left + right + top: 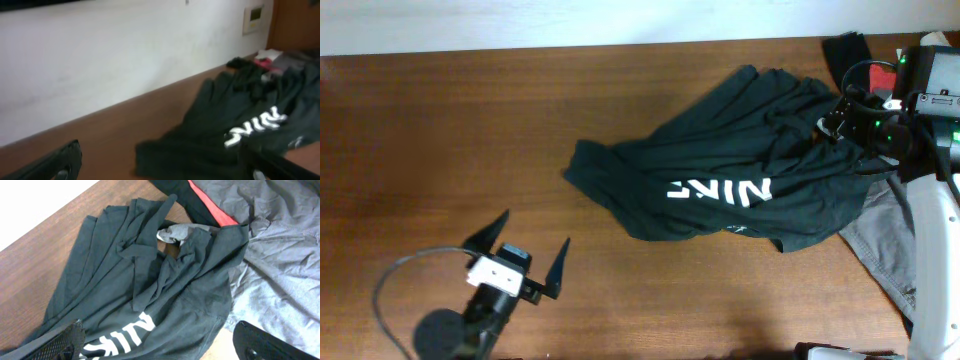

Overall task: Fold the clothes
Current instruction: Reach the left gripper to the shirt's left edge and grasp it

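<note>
A black Nike T-shirt (720, 170) lies crumpled on the wooden table (470, 130), right of centre, with its white lettering facing up. My left gripper (535, 232) is open and empty at the front left, apart from the shirt's left corner. In the left wrist view the shirt (225, 125) lies ahead of the open fingers (160, 167). My right gripper (842, 122) hovers over the shirt's right edge. In the right wrist view its fingers (160, 345) are wide apart above the shirt (150, 280) and hold nothing.
A grey garment (885, 235) lies under the shirt at the right table edge and also shows in the right wrist view (280, 255). A black and red garment (845, 50) lies at the back right. A white wall (125, 50) runs behind the table.
</note>
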`<control>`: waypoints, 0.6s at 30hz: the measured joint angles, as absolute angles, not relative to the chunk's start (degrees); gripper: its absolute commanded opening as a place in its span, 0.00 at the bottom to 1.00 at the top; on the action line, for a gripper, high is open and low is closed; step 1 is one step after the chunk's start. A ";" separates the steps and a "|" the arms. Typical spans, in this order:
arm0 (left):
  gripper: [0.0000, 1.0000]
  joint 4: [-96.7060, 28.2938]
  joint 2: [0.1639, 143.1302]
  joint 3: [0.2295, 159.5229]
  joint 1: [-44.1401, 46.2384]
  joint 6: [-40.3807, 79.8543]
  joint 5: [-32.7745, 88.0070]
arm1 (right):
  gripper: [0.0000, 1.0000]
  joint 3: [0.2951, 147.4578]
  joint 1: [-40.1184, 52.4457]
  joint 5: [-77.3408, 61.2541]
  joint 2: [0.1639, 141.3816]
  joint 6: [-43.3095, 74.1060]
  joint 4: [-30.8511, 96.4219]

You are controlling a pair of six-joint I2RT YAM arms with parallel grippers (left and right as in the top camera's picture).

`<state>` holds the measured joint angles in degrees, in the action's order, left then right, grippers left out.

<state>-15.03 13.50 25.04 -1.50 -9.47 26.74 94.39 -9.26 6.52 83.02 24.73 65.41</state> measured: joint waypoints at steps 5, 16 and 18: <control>0.99 -29.30 30.17 46.35 -1.45 -9.61 26.94 | 0.99 94.39 -9.26 6.39 83.11 24.62 65.45; 0.99 -52.73 68.60 82.52 -1.45 -9.65 28.60 | 0.99 94.32 -9.26 6.39 83.22 24.40 65.41; 0.99 -53.12 72.66 83.00 -1.45 -9.65 29.21 | 0.99 94.35 -9.26 6.39 83.22 24.38 65.43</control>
